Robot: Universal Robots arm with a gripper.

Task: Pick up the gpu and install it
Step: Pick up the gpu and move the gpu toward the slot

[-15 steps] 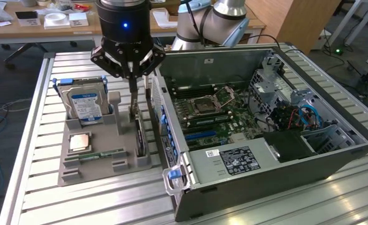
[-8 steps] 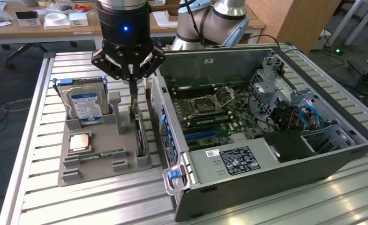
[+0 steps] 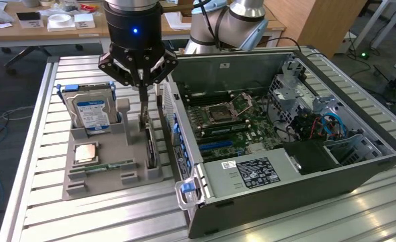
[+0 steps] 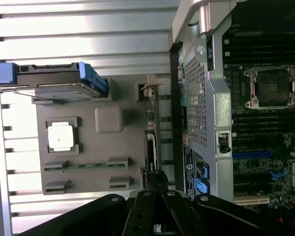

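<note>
Three tray neighbours: hard drive [image 3: 93, 112] upright at the exterior view's left, CPU [image 3: 85, 153] flat in its pocket, RAM stick [image 3: 110, 165] lying just beside it. None touched, none to be disturbed.
Tray [image 3: 117, 146]: grey holder on the slatted table [image 3: 36, 191]. Fixed or loose, cannot tell, so avoid any sideways drag.
Gpu [image 3: 150, 148]: on edge in the tray slot nearest the case, lower part seated, thin silver bracket rising toward the fingers.
Gripper [image 3: 143, 86]: directly over the gpu, fingers clenched on what looks like the card's upper end. Exact contact hard to make out edge-on.
Wrist check: gpu [image 4: 151, 142] seen as a thin line, gripper [image 4: 155, 181] centred on it and in line with the board.
Step in hand: pick-up. Card gripped but, by the look of it, not clear of the slot.
Doing it well: pull straight up along the slot, no twist, slow until the bottom edge is free. Thin board, likely to bind or flex if tilted.
Case [image 3: 285, 201]: open, just beside the tray on the exterior view's right. Near wall close to the card, so mind the clearance.
Motherboard [image 3: 231, 121]: exposed inside the case.
</note>
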